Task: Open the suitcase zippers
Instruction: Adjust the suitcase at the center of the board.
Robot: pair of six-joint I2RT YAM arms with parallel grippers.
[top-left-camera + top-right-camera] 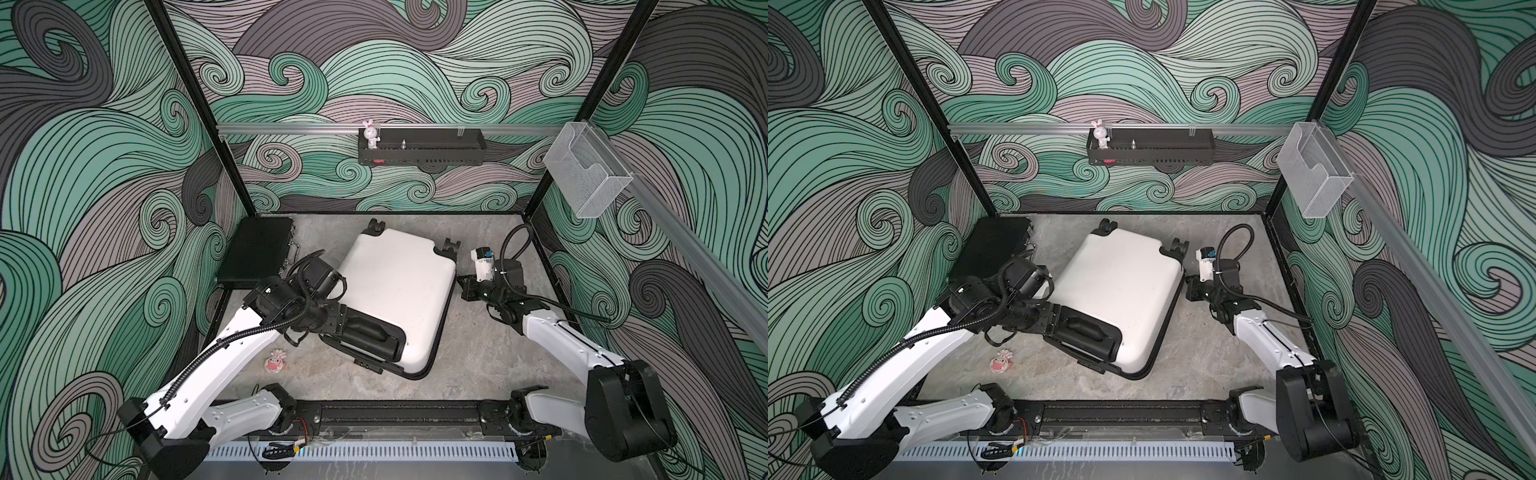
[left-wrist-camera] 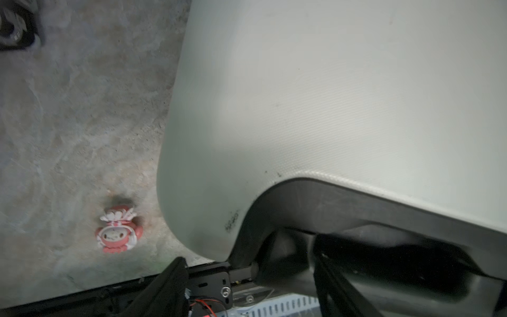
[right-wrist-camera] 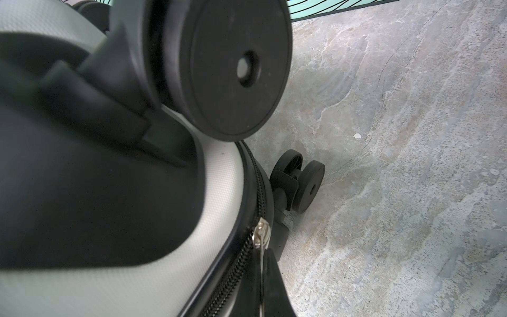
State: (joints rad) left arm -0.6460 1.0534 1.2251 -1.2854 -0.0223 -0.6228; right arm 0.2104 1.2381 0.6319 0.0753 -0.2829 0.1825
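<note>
At the right jaws: clenched, pinching what looks like the thin wire zipper pull (image 3: 262,258) hanging off the silver slider (image 3: 260,232), with one black finger (image 3: 274,291) flat along the seam. That slider sits on the zippers (image 3: 238,263) at a rounded corner just beside a spinner wheel (image 3: 301,186). How much of the run is already parted cannot be told. Over at the left jaws: released, fingers (image 2: 170,291) spread with nothing clamped between them, hovering at the black handle recess (image 1: 386,345) on the near end. The white suitcase (image 1: 399,286) lies flat and skewed in the middle of the surface (image 1: 478,365), wheels toward the back wall, black briefcase (image 1: 257,253) near its left side, pink toy (image 1: 275,360) near the left arm. Risks, as judgement: with nothing bracing the shell, a tug probably slides or spins the case instead of running the slider. The thin pull can slip out of the pinch. An off-seam pull round the corner curve would bind the slider, and the wheel housing may foul the right finger.
</note>
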